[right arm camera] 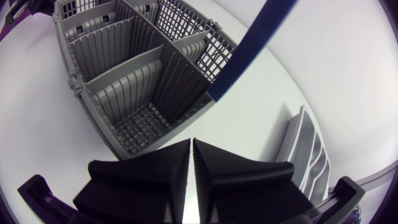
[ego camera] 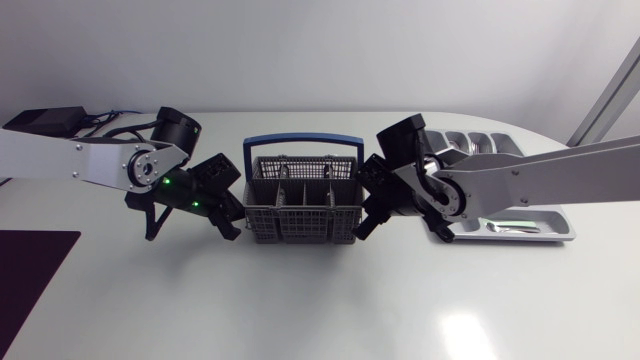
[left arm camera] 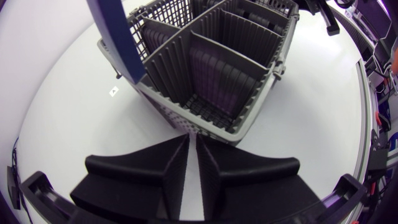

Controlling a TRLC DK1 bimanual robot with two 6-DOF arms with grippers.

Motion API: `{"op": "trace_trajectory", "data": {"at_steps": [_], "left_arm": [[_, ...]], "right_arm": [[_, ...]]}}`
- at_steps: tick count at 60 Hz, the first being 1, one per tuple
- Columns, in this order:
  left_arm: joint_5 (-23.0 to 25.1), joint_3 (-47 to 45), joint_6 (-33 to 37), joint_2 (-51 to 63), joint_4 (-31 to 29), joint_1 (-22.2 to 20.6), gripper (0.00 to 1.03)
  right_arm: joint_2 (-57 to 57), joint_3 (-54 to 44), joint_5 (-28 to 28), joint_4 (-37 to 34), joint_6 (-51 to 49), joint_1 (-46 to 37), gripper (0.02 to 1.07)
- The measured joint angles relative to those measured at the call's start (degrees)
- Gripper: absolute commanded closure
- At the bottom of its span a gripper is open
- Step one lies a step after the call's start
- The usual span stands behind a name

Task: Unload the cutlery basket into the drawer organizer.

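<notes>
1. Two matte black grippers flank the grey plastic cutlery basket (ego camera: 300, 236), one at each short end. The left gripper (ego camera: 229, 226) has its fingers pressed together on nothing, and so does the right gripper (ego camera: 368, 226).
2. The basket stands upright mid-surface. Every compartment that the wrist views look into shows a bare ribbed floor, so I judge the unloading finished or nearly so.
3. The grey plastic drawer organizer (ego camera: 482, 141) lies just beside the basket, on my right, partly under the right arm. Its long front compartment holds what looks like silver cutlery (ego camera: 515, 228).
4. To do this step well, I would check the compartments along the far side, which I cannot see fully, before calling it done.
5. If a piece remains, I would spread the fingers first, then come down from above, straight into that compartment, and grip the handle end.
6. The upright blue basket handle (ego camera: 303, 141) arches over the far side and blocks a straight descent there, so I would approach from the near side.
7. The right arm itself hangs over the organizer, so any drop-off means lifting clear first.
8. A dark purple mat (ego camera: 30, 275) lies well apart at the left, out of the way.
</notes>
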Motion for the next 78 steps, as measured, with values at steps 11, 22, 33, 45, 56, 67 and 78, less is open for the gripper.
{"op": "trace_trajectory", "data": {"at_steps": [11,22,33,45,56,67,78], "left_arm": [[0.04,-0.04,0.00,-0.20,0.07,0.55,0.88],[0.04,-1.46,0.04,-1.16,0.26,4.31,0.88],[1.11,-4.35,0.04,-7.17,0.24,8.04,0.81],[1.99,-7.28,-2.49,-18.56,0.22,10.47,0.35],[1.99,-9.88,-4.50,-26.53,0.55,11.52,0.11],[1.97,-13.14,-7.61,-34.67,1.99,12.76,0.05],[-0.57,-14.80,-11.28,-36.22,1.99,14.49,0.05]], "right_arm": [[0.00,-0.13,0.31,0.07,0.00,-1.01,0.95],[-0.17,-1.22,0.74,0.02,-0.02,-4.31,0.94],[-5.64,-4.02,2.62,-0.02,0.00,-5.31,0.87],[-16.28,-7.52,4.11,-0.09,0.02,-6.75,0.45],[-25.97,-11.34,5.01,-1.53,0.22,-8.39,0.06],[-35.85,-13.53,5.01,-5.84,0.24,-9.99,0.06],[-44.85,-16.81,4.94,-7.80,0.94,-14.47,0.06]]}}
